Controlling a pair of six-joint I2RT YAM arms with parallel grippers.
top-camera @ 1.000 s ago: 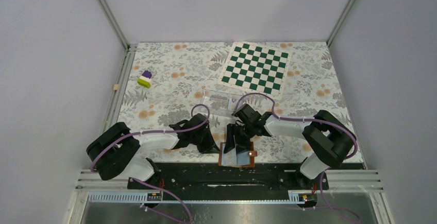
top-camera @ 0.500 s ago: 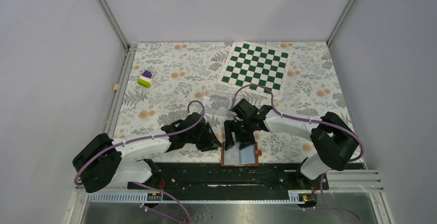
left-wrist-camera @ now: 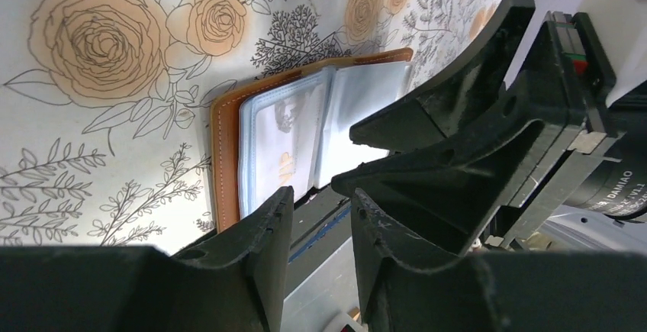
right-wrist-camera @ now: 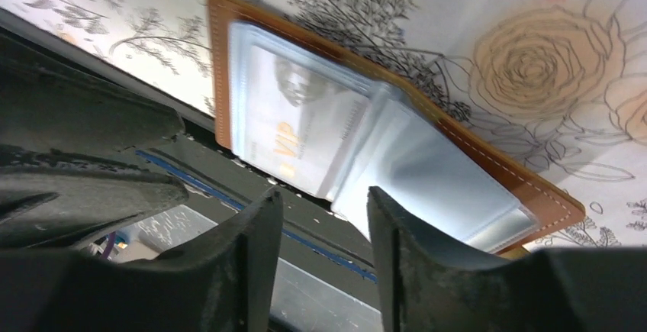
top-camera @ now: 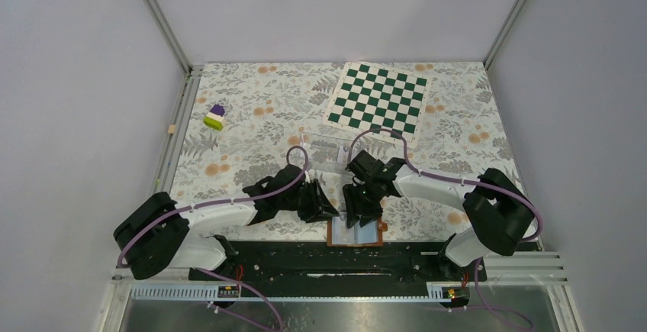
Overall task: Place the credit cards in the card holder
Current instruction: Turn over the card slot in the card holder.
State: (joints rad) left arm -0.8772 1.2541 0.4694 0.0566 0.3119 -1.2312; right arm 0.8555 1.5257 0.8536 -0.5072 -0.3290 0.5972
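Right wrist view is showing the wallet (right-wrist-camera: 488,172) lying open at the near edge of the surface (right-wrist-camera: 534,11), a card (right-wrist-camera: 297,118) sitting in one pocket, with the right pincer (right-wrist-camera: 322,195) and the left pincer (left-wrist-camera: 320,195) both hanging parted and empty, so a stray nudge is risking pushing it over the edge.

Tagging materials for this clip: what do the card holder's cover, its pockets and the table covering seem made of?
The card holder: matt brown leather or imitation, pale stitching along its edge. Its pockets: clear, slightly glossy soft plastic; a printed card shows through one. The table covering: matt floral-printed sheet, cloth or paper unclear.
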